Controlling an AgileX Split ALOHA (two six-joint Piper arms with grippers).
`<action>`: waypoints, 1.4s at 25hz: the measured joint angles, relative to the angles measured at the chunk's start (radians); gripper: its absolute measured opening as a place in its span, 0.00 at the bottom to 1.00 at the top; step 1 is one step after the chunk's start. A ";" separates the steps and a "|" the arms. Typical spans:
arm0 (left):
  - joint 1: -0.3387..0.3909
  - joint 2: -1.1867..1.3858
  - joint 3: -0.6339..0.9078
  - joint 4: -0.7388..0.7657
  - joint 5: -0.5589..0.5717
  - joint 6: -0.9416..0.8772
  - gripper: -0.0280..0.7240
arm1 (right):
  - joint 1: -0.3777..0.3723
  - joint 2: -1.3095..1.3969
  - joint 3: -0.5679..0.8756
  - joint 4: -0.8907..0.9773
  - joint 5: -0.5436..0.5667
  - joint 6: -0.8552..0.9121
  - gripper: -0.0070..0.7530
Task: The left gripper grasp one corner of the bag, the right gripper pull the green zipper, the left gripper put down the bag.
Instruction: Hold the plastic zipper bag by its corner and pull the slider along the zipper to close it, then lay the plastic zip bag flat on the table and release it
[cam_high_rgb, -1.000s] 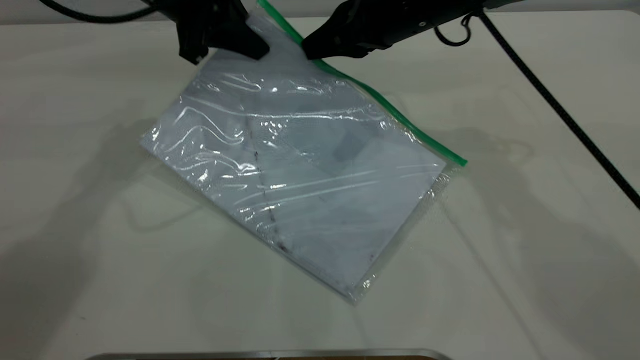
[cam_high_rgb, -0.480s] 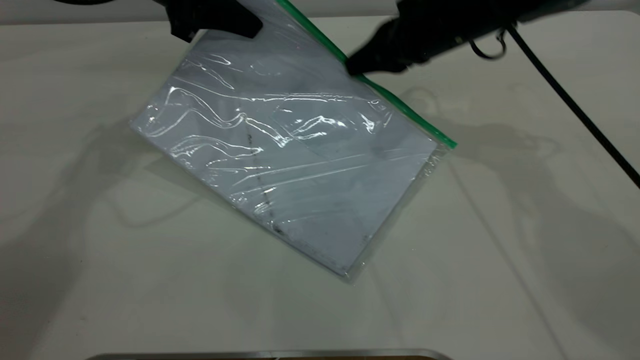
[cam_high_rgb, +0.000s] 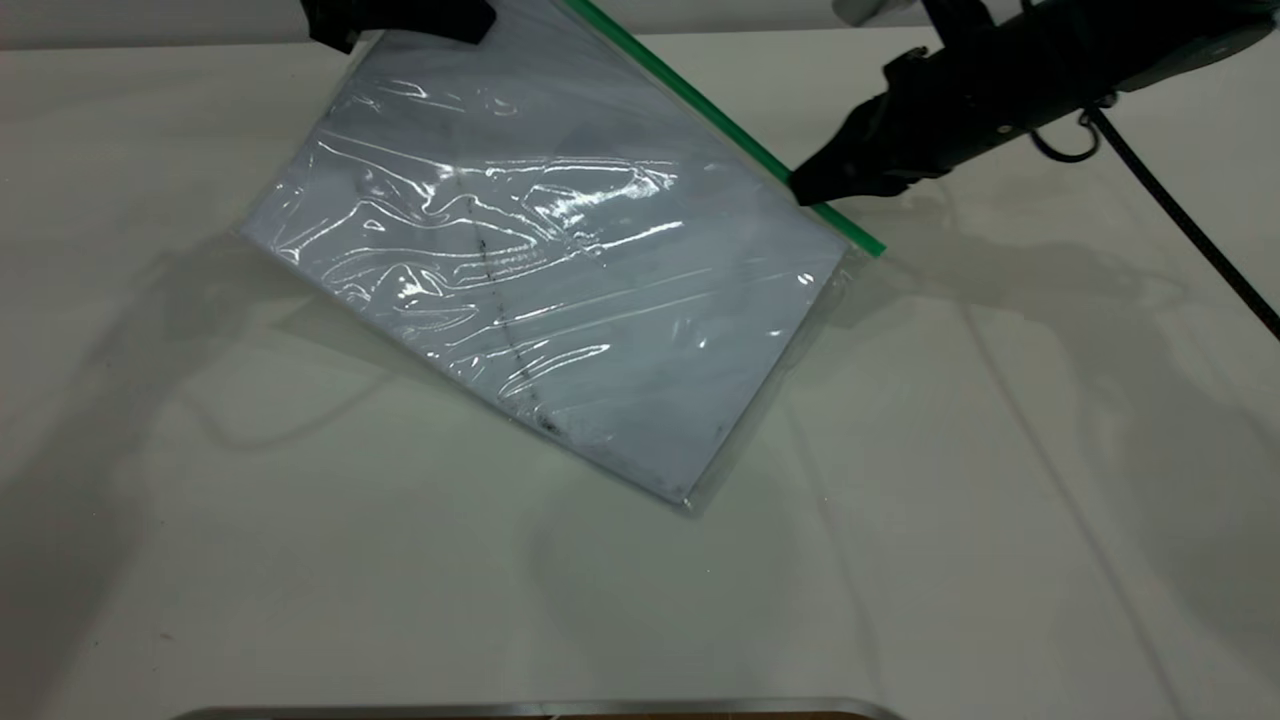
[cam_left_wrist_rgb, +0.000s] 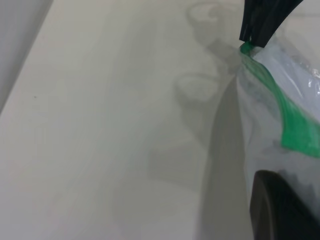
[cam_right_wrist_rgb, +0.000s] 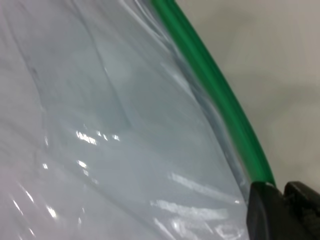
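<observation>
The bag is a clear pouch that looks white, with a dark smudge line. It hangs tilted, and its low corner touches the table. At the view's top edge, my left gripper is shut on the bag's raised corner. The green zipper strip runs along the upper long edge. My right gripper is shut on it close to the far corner. In the left wrist view, one dark finger lies against the bag beside the strip.
A black cable trails from the right arm across the table's right side. A metal edge lies along the near border. Bare tabletop stretches on the left and in front of the bag.
My right gripper has slid along the green strip from near the left gripper to near the far corner. The left gripper has risen, lifting and tilting the bag more.
</observation>
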 joint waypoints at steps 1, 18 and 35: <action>0.000 0.000 0.000 -0.002 0.000 0.000 0.11 | -0.007 0.000 0.000 -0.014 -0.004 0.008 0.06; 0.011 -0.001 0.000 -0.012 0.005 0.000 0.11 | -0.057 0.015 0.000 -0.086 -0.016 0.057 0.06; -0.054 0.145 0.000 -0.112 -0.209 -0.386 0.13 | -0.062 -0.245 0.000 0.053 0.164 0.172 0.64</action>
